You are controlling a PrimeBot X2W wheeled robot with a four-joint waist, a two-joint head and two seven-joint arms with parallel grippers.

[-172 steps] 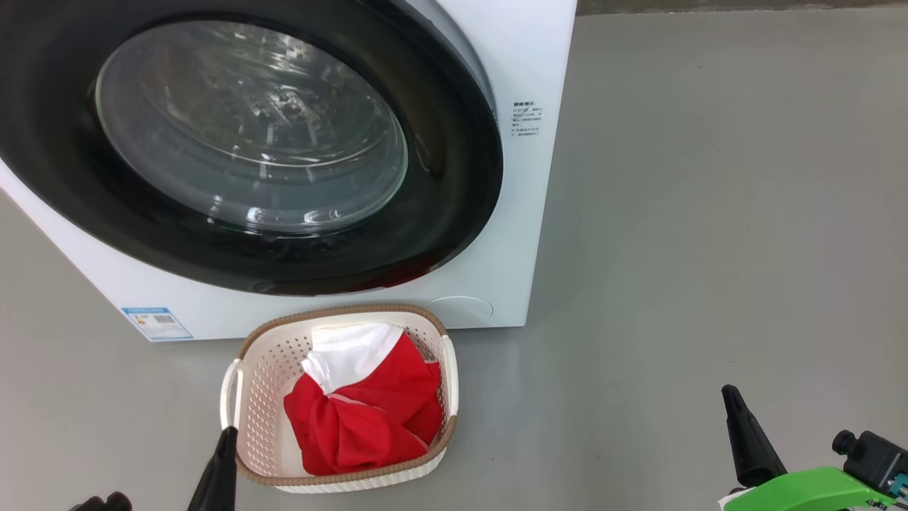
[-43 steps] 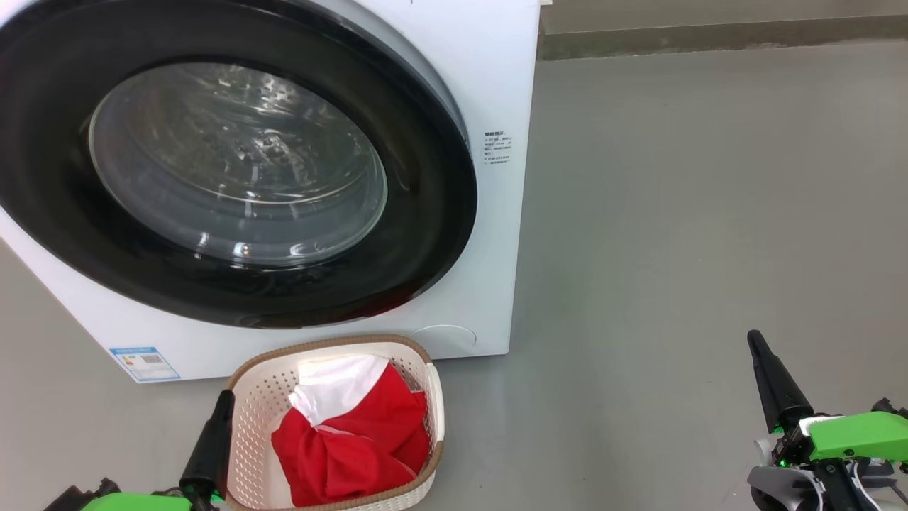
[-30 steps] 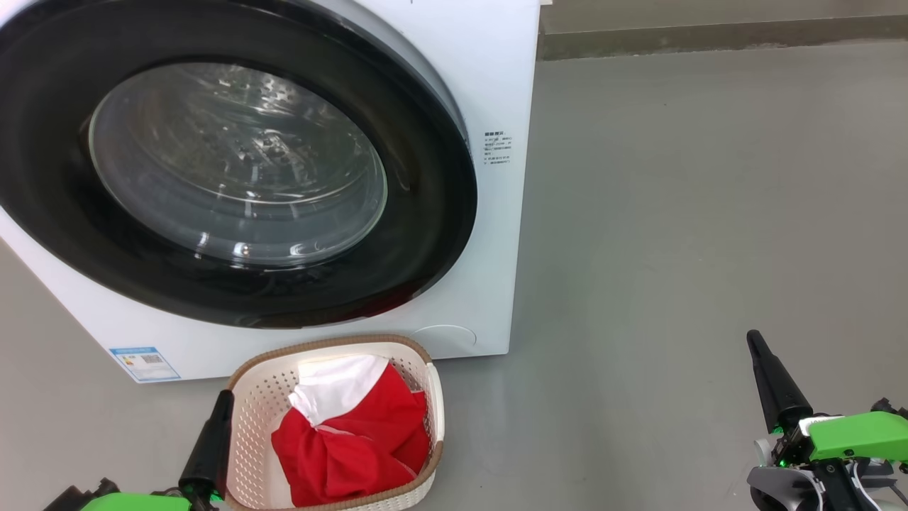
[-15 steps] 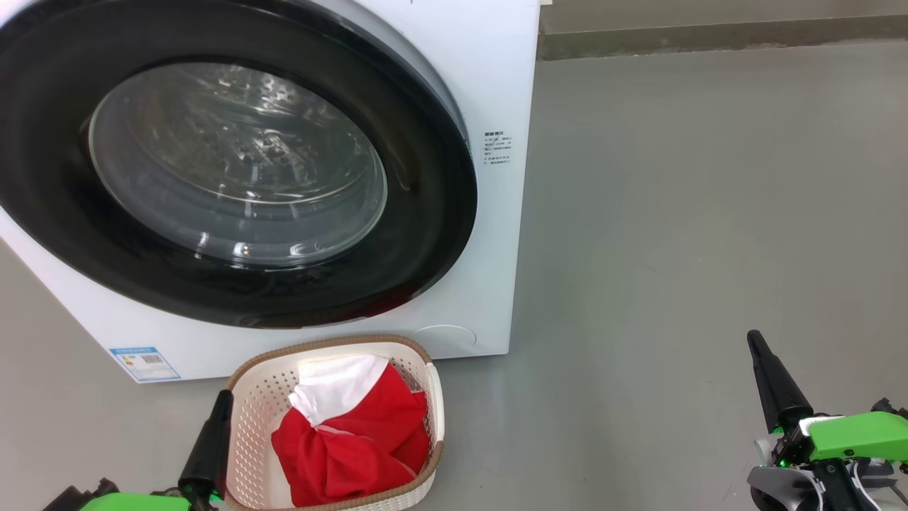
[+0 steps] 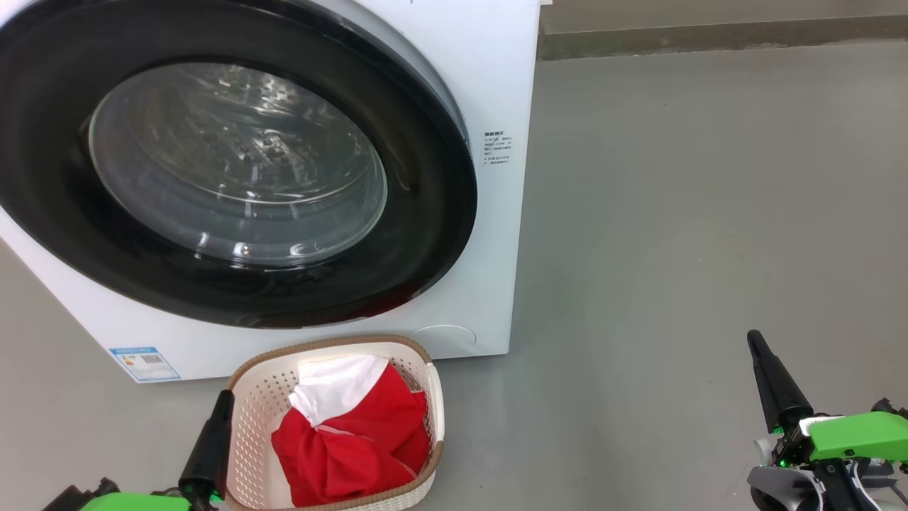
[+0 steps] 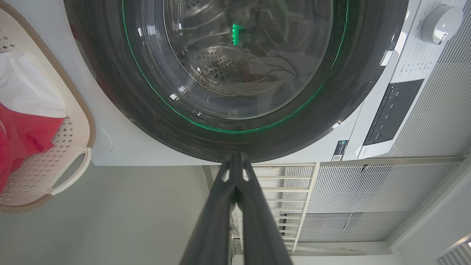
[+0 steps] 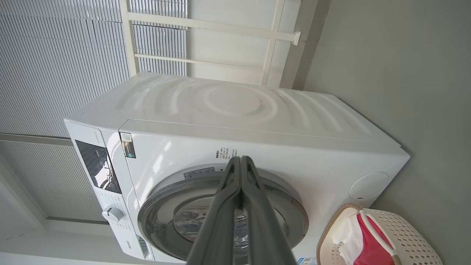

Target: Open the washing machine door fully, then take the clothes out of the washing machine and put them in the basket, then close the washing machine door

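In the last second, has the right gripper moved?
No. In the head view the right gripper keeps the same place against the washing machine and the basket, shut and clear of both.

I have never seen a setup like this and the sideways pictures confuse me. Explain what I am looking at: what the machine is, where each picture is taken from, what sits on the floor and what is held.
This is a wheeled robot with two arms, each ending in a pair of long dark fingers. One picture comes from a camera on its head, looking down. There the washing machine stands with its round washing machine door closed, and in front of it on the grey floor sits the basket holding the clothes. The left gripper points up beside the basket; the right gripper is off to the right. The other two pictures come from cameras on the wrists, which are turned, so the room looks sideways. Both grippers are shut and hold nothing.
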